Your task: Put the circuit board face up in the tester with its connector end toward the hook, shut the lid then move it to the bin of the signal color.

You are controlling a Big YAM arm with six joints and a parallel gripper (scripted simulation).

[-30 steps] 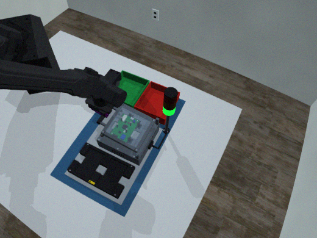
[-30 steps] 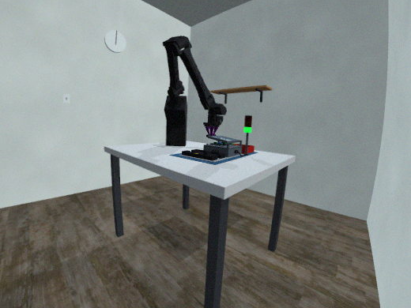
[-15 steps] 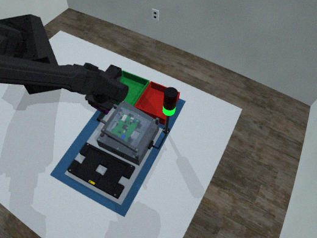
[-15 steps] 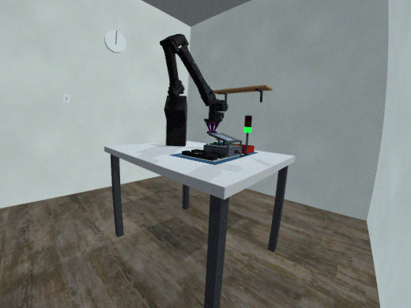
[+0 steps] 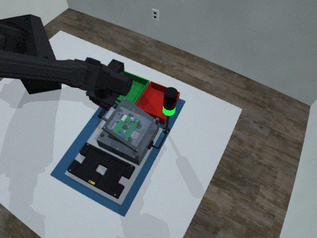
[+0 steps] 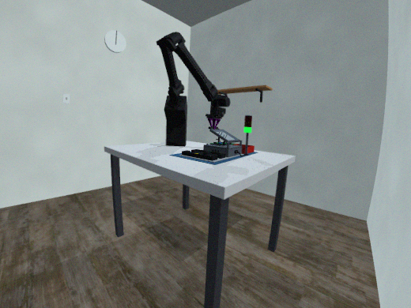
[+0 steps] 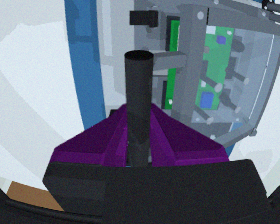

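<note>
The grey tester (image 5: 122,150) (image 6: 221,150) stands on the blue mat, its clear lid (image 5: 141,113) (image 6: 228,136) tilted partway up at the edge away from the hinge. The green circuit board (image 5: 125,127) (image 7: 215,60) lies inside on the plate and shows through the lid. My gripper (image 5: 105,107) (image 6: 213,125) (image 7: 138,110) is shut on the lid's black bar handle (image 7: 139,75), with a purple finger on either side of it. The signal tower (image 5: 169,110) (image 6: 247,129) beside the tester glows green.
A green bin (image 5: 137,86) and a red bin (image 5: 152,101) stand side by side behind the tester. The black tray (image 5: 100,170) (image 6: 195,154) lies in front of it. The black latch hook (image 7: 144,17) shows just past the handle's end. The blue mat (image 5: 70,162) (image 7: 78,53) borders everything.
</note>
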